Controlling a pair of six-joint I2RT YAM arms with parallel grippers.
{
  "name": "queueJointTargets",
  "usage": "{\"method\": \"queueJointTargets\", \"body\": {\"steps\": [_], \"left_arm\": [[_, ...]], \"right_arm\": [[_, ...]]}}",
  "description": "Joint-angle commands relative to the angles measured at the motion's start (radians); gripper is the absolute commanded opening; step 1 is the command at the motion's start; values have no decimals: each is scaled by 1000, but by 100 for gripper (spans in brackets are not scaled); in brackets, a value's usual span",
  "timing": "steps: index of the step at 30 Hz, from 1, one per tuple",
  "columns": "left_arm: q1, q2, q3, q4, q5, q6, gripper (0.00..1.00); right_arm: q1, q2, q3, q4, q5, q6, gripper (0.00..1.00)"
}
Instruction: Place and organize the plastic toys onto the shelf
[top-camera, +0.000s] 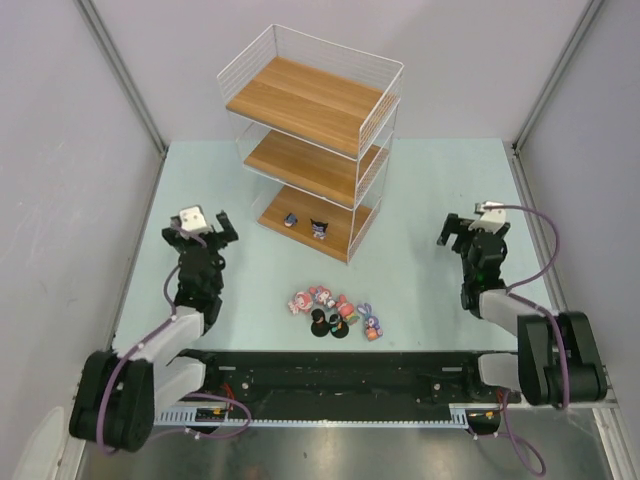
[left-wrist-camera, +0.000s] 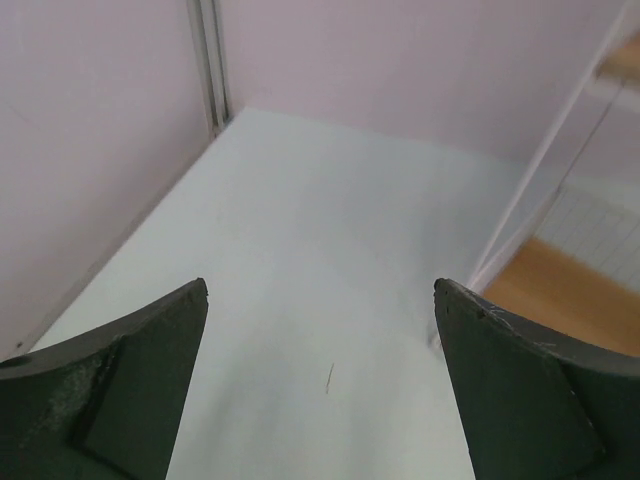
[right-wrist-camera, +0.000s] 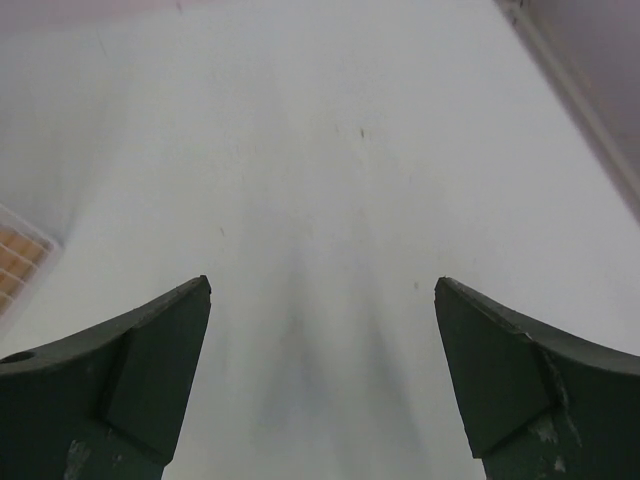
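The white wire shelf (top-camera: 372, 115) with three wooden boards stands at the table's far middle. Two small toys sit on its bottom board: a small one (top-camera: 290, 220) and a dark-haired one (top-camera: 319, 228). Several toys lie in a cluster on the table near the front: pink-and-white ones (top-camera: 300, 302), two on black bases (top-camera: 318, 323), and a purple-blue bunny (top-camera: 372, 324). My left gripper (top-camera: 205, 228) is open and empty, left of the shelf. My right gripper (top-camera: 476, 228) is open and empty, right of the shelf. In the wrist views, only bare table lies between the fingers (left-wrist-camera: 120, 380) (right-wrist-camera: 520, 380).
Grey walls enclose the table on the left, back and right. A black rail (top-camera: 330, 375) runs along the near edge between the arm bases. The shelf's lower corner shows at the right in the left wrist view (left-wrist-camera: 560, 290) and at the left edge in the right wrist view (right-wrist-camera: 15, 255).
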Motion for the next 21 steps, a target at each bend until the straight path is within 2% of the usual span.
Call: {"method": "queueJointTargets", "body": {"steps": [1, 3, 5, 10, 13, 16, 17, 19, 21], "left_arm": [[-15, -144, 131, -336, -95, -191, 100], [-36, -176, 155, -394, -85, -219, 100], [-61, -199, 198, -522, -81, -288, 100], [-73, -231, 272, -797, 56, -424, 100], [-90, -276, 260, -841, 163, -454, 100], [-159, -303, 246, -913, 156, -466, 100], [-217, -311, 244, -933, 128, -469, 100], [-288, -313, 249, -982, 58, -465, 100], [-409, -301, 266, -1008, 7, -472, 100]], "right_arm": [[8, -190, 133, -266, 38, 157, 100], [8, -262, 150, -369, -26, 178, 100], [8, -306, 154, -447, -69, 213, 99], [-33, -418, 193, -658, -129, 358, 100], [-62, -446, 193, -728, -271, 434, 100], [-79, -455, 197, -781, -396, 452, 100], [-73, -452, 200, -806, -396, 452, 100], [5, -463, 202, -884, -338, 414, 100], [112, -501, 200, -938, -249, 397, 100]]}}
